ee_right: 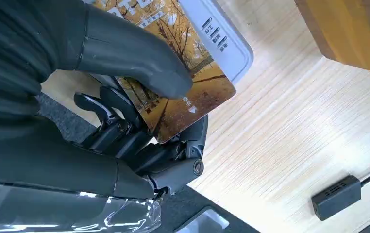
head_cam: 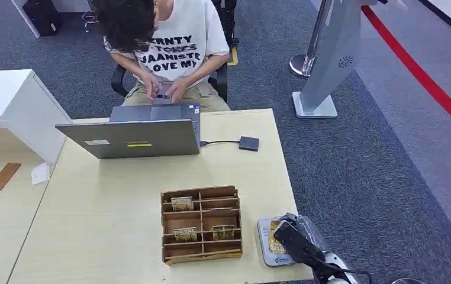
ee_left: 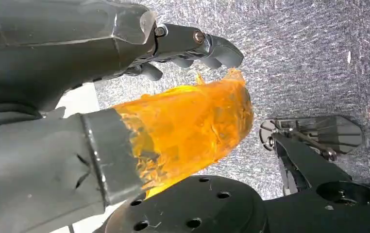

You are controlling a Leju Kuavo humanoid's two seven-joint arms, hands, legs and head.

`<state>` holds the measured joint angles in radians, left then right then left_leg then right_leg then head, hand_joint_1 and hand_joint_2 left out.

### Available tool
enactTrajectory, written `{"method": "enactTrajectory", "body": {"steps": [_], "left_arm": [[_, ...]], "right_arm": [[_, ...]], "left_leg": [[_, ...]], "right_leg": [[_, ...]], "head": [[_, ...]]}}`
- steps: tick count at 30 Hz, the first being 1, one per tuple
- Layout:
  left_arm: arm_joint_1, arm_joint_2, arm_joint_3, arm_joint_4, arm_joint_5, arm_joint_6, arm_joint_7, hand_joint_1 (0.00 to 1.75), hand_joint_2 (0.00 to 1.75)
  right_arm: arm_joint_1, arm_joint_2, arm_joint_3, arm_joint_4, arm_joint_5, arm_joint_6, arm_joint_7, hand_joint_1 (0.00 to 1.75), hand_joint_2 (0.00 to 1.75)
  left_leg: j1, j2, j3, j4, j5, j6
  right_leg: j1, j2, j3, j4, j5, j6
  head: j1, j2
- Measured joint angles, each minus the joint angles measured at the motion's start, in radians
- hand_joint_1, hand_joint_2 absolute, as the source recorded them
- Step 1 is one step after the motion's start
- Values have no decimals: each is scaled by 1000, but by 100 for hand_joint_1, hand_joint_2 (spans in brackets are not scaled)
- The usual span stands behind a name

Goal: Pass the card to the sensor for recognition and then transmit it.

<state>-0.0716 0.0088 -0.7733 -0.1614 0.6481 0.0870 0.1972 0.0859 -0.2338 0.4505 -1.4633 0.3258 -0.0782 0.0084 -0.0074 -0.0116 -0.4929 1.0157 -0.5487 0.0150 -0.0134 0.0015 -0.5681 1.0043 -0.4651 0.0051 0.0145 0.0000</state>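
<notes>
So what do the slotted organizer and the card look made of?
Organizer: looks like unfinished brown wood or fibreboard, matte, with thin flat dividers. Card, held by the right hand: probably plastic, thin and stiff with a smooth printed autumn-tree picture.

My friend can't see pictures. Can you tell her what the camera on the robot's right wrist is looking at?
The robot's right hand pinches a card printed with golden autumn trees, holding it over a grey reader pad on a pale wooden table. A small black box on a cable lies farther along the table.
</notes>
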Motion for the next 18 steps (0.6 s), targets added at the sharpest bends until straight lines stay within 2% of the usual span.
{"method": "enactTrajectory", "body": {"steps": [18], "left_arm": [[0, 0, -8, 0, 7, 3, 2, 0, 0]], "right_arm": [[0, 0, 0, 0, -1, 5, 0, 175, 175]], "left_leg": [[0, 0, 0, 0, 0, 0]], "right_leg": [[0, 0, 0, 0, 0, 0]], "head": [[0, 0]]}}
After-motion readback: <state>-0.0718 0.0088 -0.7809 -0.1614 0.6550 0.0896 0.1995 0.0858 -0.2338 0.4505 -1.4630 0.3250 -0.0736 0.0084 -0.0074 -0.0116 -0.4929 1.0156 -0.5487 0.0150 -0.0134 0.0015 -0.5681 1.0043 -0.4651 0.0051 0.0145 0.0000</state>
